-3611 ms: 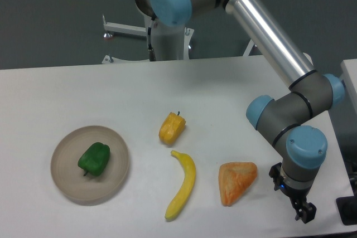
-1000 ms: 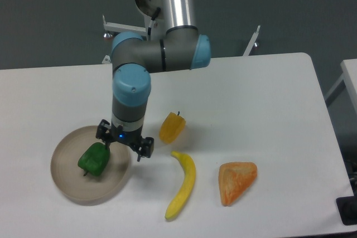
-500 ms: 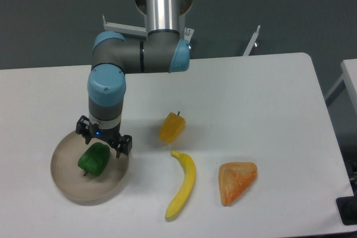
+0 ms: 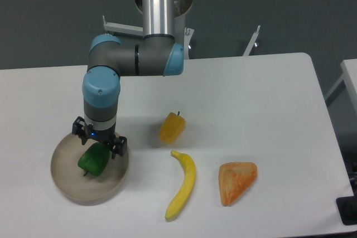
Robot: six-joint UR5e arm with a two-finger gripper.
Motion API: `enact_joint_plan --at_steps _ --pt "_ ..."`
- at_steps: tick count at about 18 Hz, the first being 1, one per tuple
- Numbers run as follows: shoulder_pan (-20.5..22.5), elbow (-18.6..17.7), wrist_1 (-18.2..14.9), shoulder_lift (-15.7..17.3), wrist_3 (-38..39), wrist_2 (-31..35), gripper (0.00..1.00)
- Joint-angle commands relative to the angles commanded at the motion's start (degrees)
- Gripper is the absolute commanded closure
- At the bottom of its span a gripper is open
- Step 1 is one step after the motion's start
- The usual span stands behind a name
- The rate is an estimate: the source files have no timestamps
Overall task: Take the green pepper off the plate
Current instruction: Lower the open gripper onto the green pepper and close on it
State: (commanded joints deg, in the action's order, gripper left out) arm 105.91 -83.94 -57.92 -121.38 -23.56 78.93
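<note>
- The claw (image 4: 98,144) is seen pointing down over the plate (image 4: 70,185), with its two fingers spread apart and nothing gripped between them.
- The green pepper (image 4: 92,161) is found right under the claw, lying on the plate, a little left of the middle; its upper part is partly covered by the fingers.
- The pepper is dark green, glossy and lumpy, and a short stem can be seen at its lower left.
- The plate is round, shallow and beige, with a low rim and a matte surface.
- To the right, on the white table (image 4: 251,110), a yellow-orange pepper (image 4: 172,127), a long curved banana (image 4: 183,184) and an orange triangular piece (image 4: 237,181) are placed, all well apart from the plate.
</note>
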Motion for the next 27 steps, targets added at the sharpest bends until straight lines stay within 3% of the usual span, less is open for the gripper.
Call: enact_joint_plan --at_steps 14,16,17,19,27 --pt "-1.06 0.7 2.37 -2.2 0.79 0.17 0.0" --pt "-1.06 0.79 2.37 -2.28 0.7 0.18 0.13" --pt "-1.06 0.79 2.46 -2.29 0.62 0.18 0.31" --pt "-1.06 0.79 2.37 -2.29 0.44 0.18 0.47" --pt "-0.88 1.23 2.37 -1.41 0.0 0.17 0.55"
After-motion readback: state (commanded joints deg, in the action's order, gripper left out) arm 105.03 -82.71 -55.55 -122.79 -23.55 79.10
